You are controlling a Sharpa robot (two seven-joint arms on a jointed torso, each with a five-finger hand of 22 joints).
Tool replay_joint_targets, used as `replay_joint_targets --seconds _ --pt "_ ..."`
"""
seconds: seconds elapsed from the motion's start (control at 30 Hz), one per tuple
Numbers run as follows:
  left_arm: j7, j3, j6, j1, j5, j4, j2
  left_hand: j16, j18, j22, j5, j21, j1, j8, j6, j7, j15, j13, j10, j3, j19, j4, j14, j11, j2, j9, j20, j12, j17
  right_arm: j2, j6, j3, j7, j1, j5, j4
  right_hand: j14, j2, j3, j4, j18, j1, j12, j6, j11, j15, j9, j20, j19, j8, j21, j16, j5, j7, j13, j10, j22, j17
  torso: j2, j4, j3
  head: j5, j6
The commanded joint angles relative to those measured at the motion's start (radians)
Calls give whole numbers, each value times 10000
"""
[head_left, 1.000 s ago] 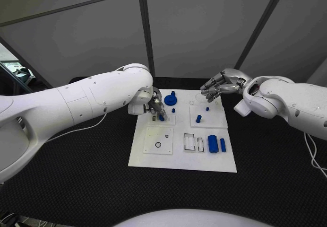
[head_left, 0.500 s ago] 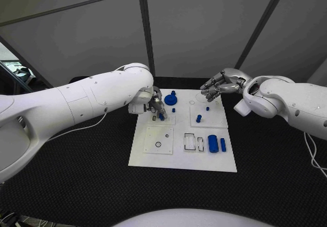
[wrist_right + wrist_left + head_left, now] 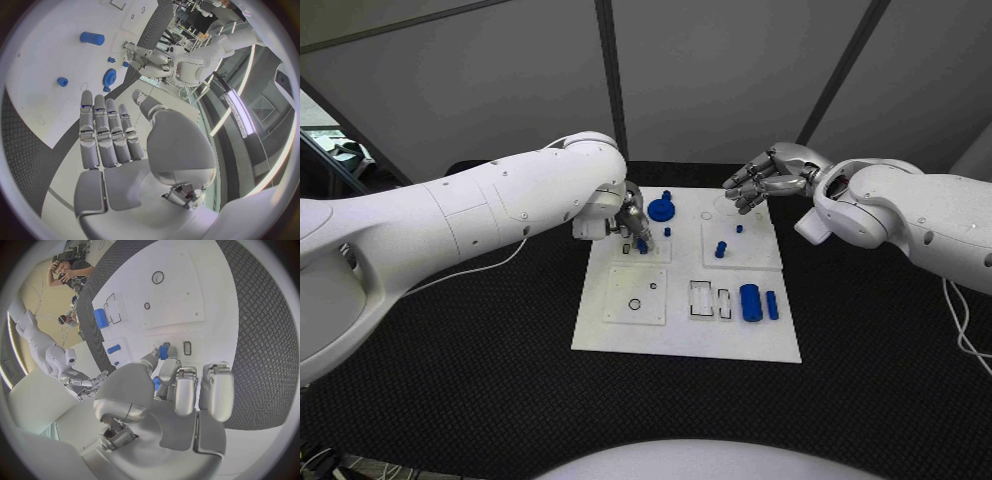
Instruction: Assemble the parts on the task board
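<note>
The white task board (image 3: 678, 335) lies mid-table. My left hand (image 3: 620, 222) hovers over its far left square and pinches a small blue part (image 3: 642, 245) between thumb and finger. In the left wrist view that blue part (image 3: 164, 351) sits at the fingertips beside a small slot (image 3: 187, 347). My right hand (image 3: 764, 180) hangs above the board's far right corner; its fingers (image 3: 106, 132) are straight and hold nothing. A blue round gear (image 3: 661, 211), small blue pegs (image 3: 720, 250), a blue cylinder (image 3: 750, 302) and a thin blue bar (image 3: 772, 306) are on the board.
Two rectangular slots (image 3: 701, 298) and a small ring (image 3: 635, 305) mark the board's near half. Black matting (image 3: 473, 380) surrounds the board. Grey wall panels stand behind the table. My left forearm (image 3: 488, 215) reaches across the table's left side.
The left hand's fingers have shifted only slightly over the far left square, still pinching the blue part. The right hand has not moved.
</note>
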Motion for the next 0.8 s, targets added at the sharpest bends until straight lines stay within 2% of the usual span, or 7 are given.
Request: replay_joint_targets --seconds 0.03,0.5,0.8 --pt "-369 4 231 14 -62 -6 16 23 -357 2111 46 10 -47 66 78 -58 55 8 62 1634 699 -1564 1056 -26 85 23 48 52 2628 15 46 5 83 20 5 3 -52 41 -40 8 32 -42 -25 -10 -12 -20 -3 -18 67 -29 -35 -18 56 41 6 -61 -10 -10 0 13 3 -5 -4" --pt "-377 4 449 13 -62 -44 29 23 -355 2109 234 1 -164 134 77 -65 45 1 56 1980 697 -1589 1056 -35 -47 155 36 46 2628 20 65 5 82 19 5 -8 -52 41 -40 8 32 -42 -25 -10 -12 -20 -3 -18 67 -29 -35 -18 56 41 6 -61 -10 -10 1 5 0 6 -11" --pt "-376 5 370 13 -63 -92 77 23 -356 2112 252 4 -189 143 79 -65 45 9 65 2019 699 -1580 1056 -35 -64 172 35 52 2628 32 64 5 89 19 5 -8 -52 41 -40 8 32 -42 -25 -10 -12 -20 -3 -18 67 -29 -35 -18 56 41 6 -61 -10 -10 5 1 3 10 -19"
